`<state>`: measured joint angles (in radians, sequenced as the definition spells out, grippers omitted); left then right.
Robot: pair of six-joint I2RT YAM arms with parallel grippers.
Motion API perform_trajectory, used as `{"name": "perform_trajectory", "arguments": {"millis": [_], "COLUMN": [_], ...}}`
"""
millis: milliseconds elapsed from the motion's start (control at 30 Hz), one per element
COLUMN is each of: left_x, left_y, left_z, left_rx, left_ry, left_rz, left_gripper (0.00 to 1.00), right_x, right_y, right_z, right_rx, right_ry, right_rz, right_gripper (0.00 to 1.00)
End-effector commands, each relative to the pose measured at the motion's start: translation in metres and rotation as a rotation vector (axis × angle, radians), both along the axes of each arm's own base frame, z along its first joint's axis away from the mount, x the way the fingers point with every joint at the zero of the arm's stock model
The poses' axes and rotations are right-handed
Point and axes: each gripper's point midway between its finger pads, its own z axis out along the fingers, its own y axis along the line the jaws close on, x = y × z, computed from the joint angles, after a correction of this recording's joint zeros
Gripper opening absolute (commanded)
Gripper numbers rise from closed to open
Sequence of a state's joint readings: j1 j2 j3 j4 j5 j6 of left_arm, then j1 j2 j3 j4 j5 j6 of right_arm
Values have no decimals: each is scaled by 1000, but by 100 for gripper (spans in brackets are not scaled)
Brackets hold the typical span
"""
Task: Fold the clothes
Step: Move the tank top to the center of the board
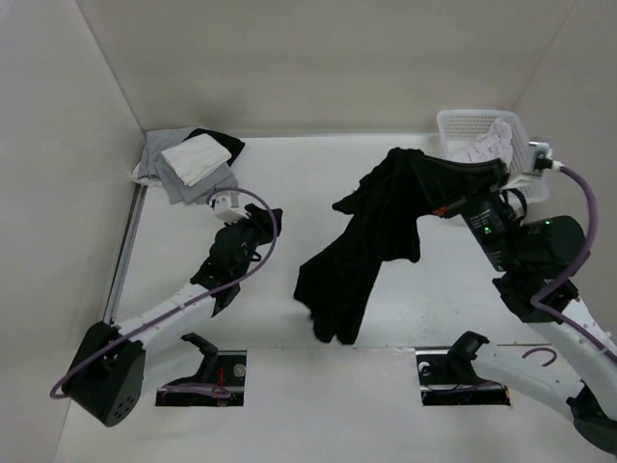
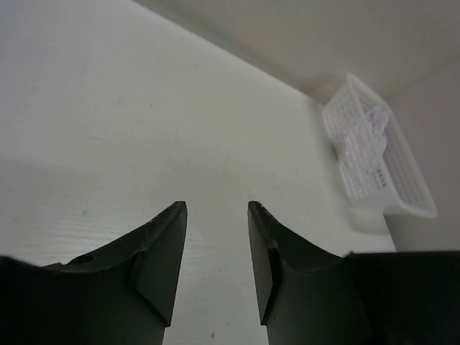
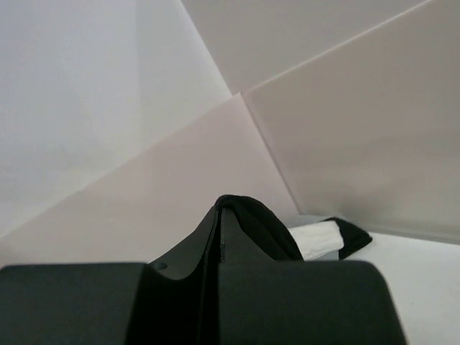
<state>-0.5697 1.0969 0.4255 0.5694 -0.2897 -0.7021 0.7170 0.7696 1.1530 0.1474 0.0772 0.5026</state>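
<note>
The right end effector has its fingers pressed together on a fold of the black T-shirt; in the right wrist view the dark fabric bulges out over the fingertips. From that grip the shirt is held up above the counter, bunched over the end effector at the top and hanging in a long, crumpled drape that runs toward the near left. Whether its lower end rests on the counter or hangs just clear cannot be told. The left end effector has its fingers apart with nothing between them. It is over bare counter, to the left of the shirt and apart from it. Behind the right arm, in the far right corner, stands a white basket with a white-pinkish patterned garment in it. In the far left corner lies a pile of garments in grey, white and black, well apart from the shirt.
</note>
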Motion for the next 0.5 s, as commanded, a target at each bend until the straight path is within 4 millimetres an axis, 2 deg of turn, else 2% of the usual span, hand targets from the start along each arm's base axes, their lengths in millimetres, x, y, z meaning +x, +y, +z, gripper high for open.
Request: {"name": "perform_trajectory", "arguments": {"millis": [0,133,200,267,300,333,367,400,467], "left_x": [-4,-7,-7,-7,-8,-9,-11,-13,-17], "left_y": [34,60,66,64,61,58,55,52,47], "left_z": [7,3,-5,-15,-20,-23,-29,-36,-52], "left_rx": [-30,-22,-14,-1,12,21,39,58,107], "left_ry": [2,22,44,71,89,98,117,138,189], "left_rz": [104,172,190,182,173,165,154,144,124], "left_gripper": [37,37,37,37,37,37,37,37,37], "right_x": [35,119,182,233,262,269,287,296,295], "right_y": [38,61,66,63,56,54,48,42,39], "right_z": [-52,-150,-211,-248,-261,-264,-270,-269,-263], "right_rx": [-76,-124,-133,-138,-134,-132,-123,-106,-100], "right_ry": [98,310,452,537,575,584,602,614,604], "right_rz": [39,39,32,-3,-36,-46,-70,-86,-98], "right_gripper": [1,3,3,3,8,9,15,21,30]}}
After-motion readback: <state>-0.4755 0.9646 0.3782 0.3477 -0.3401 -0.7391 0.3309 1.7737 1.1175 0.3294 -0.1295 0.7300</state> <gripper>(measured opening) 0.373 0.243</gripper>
